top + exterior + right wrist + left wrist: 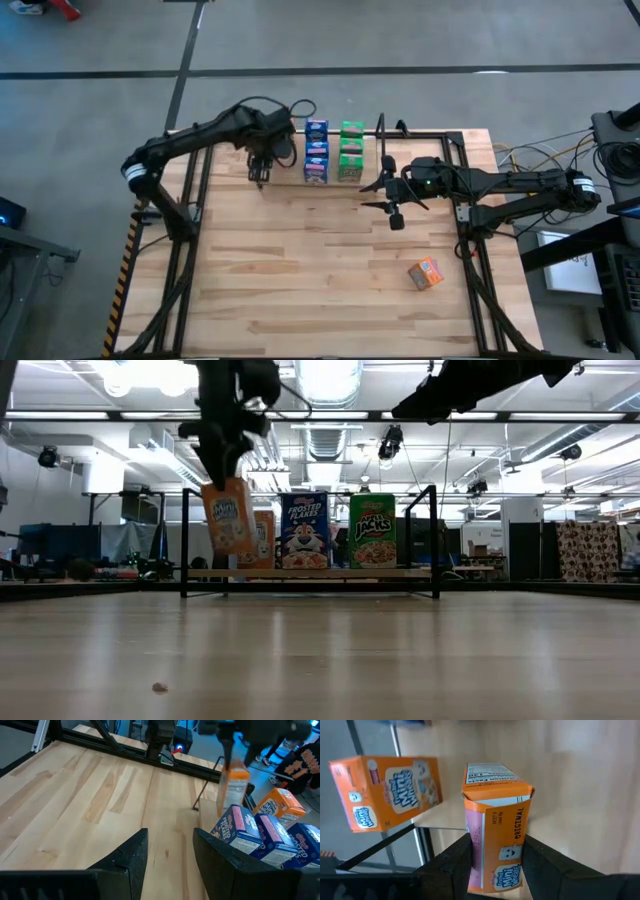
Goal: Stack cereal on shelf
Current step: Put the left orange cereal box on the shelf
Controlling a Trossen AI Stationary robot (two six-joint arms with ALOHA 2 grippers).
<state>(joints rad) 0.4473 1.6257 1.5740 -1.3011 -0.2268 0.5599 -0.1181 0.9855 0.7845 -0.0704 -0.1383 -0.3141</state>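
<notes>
Left claw (pixel 495 862) grips an orange box (pixel 496 827), its lower end hidden.

Left gripper (pixel 495 862) clamps orange box (pixel 496 827) — second orange box (pixel 387 792) beside.

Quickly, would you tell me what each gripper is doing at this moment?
Left gripper: closed on an orange cereal box, held above the table beside the shelf.
Right gripper: open, holding nothing.
</notes>
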